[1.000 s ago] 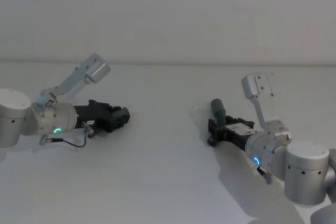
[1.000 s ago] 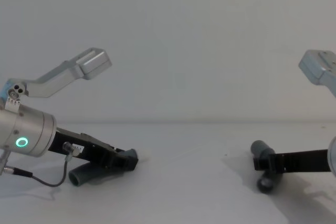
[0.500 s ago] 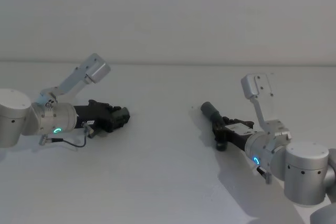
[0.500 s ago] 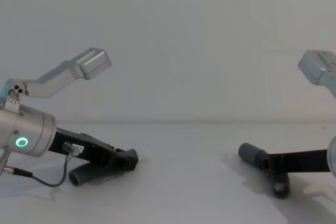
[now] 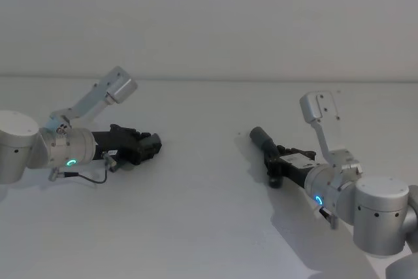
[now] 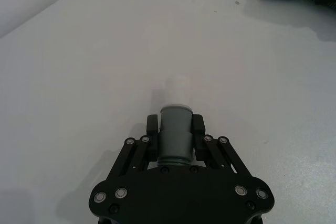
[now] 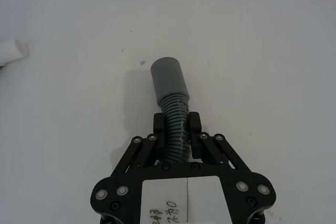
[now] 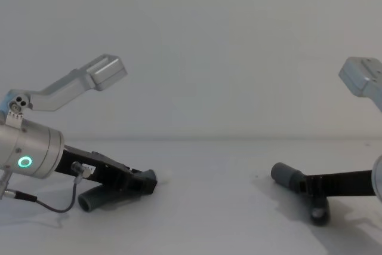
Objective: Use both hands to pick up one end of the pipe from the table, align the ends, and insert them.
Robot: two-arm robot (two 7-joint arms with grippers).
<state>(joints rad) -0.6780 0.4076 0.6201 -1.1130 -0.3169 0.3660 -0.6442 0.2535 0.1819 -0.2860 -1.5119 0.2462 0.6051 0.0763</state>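
Left tool (image 8: 139, 184): low at the left, reaching right, clamped on the left hose (image 8: 91, 201) — one dark end angles down beside it, the other pokes past the fingertips.
Right tool (image 8: 308, 187): comes in from the right edge, clamped on the right hose (image 8: 285, 175) — grey cuff pointing left, other end hanging toward the tabletop (image 8: 209, 219).
Ring light (image 8: 24, 162): green, on the left wrist.
Cable (image 8: 57, 209): thin loop under that wrist.
Hoses: well apart.

Head and chest views share the table (image 5: 209, 227), one from above, one low across it. Wrist views sit close behind the left gripper (image 6: 175, 125) and the right gripper (image 7: 177, 121).
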